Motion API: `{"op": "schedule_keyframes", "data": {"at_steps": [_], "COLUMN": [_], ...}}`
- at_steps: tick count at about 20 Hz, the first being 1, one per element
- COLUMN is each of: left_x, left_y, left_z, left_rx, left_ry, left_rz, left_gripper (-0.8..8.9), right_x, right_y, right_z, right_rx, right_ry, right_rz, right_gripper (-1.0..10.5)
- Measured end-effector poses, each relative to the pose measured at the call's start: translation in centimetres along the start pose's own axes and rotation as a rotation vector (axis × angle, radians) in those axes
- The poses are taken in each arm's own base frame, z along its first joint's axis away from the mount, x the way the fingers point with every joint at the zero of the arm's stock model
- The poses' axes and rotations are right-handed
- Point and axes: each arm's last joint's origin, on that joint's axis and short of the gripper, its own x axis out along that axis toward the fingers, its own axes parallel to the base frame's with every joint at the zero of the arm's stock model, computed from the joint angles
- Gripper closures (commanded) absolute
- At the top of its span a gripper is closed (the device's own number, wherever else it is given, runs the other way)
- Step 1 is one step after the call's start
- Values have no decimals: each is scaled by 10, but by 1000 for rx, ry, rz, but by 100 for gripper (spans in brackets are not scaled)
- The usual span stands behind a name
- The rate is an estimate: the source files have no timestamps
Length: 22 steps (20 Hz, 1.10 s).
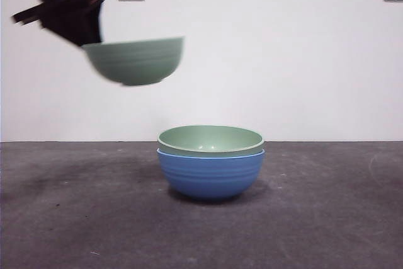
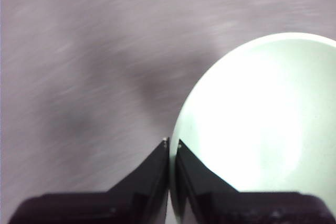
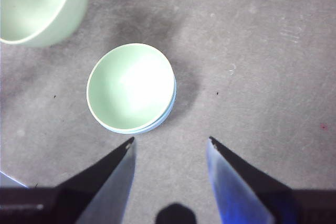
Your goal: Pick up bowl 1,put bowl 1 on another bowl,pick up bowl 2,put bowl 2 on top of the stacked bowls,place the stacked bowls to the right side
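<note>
- Left gripper [image 2: 172,148]: jaws clamped on the rim of bowl 2 [image 1: 135,60], held in the air.
- Target: bowl 1 [image 1: 210,140] nested in another bowl [image 1: 210,173], lower and offset sideways on the table [image 1: 327,218].
- Right gripper [image 3: 170,148]: jaws apart, empty, waiting above.

1. The left gripper [image 1: 85,33] is gripping a pale green bowl [image 1: 135,60] by its rim, high above the table [image 1: 327,218].
2. The bowl is looking blurred, possibly tilted.
3. Below and beside the gripper, another green bowl [image 1: 211,140] is nesting in the blue bowl [image 1: 211,174].
</note>
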Motion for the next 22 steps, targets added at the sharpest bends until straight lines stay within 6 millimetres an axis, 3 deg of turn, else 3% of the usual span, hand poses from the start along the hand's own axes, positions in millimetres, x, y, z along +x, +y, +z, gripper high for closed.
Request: {"op": "schedule_keyframes", "data": {"at_steps": [4, 9, 15, 22], "left_x": [10, 54, 105, 108], "left_y": [-42, -75, -79, -79], "left_z": [-3, -10, -28, -32], "left_rx": [105, 169, 172, 155], "left_ry": [-15, 17, 146, 183], "left_rz": [-13, -59, -20, -42], "left_gripper": [821, 821, 821, 772], "right_x": [0, 0, 0, 0], "right_y": [0, -1, -1, -1], "right_z": [-3, -4, -7, -7], "right_rx": [1, 1, 2, 2], "right_ry": [27, 39, 69, 69], "right_rz": [-5, -7, -12, -12], "right_gripper": [722, 722, 722, 722]}}
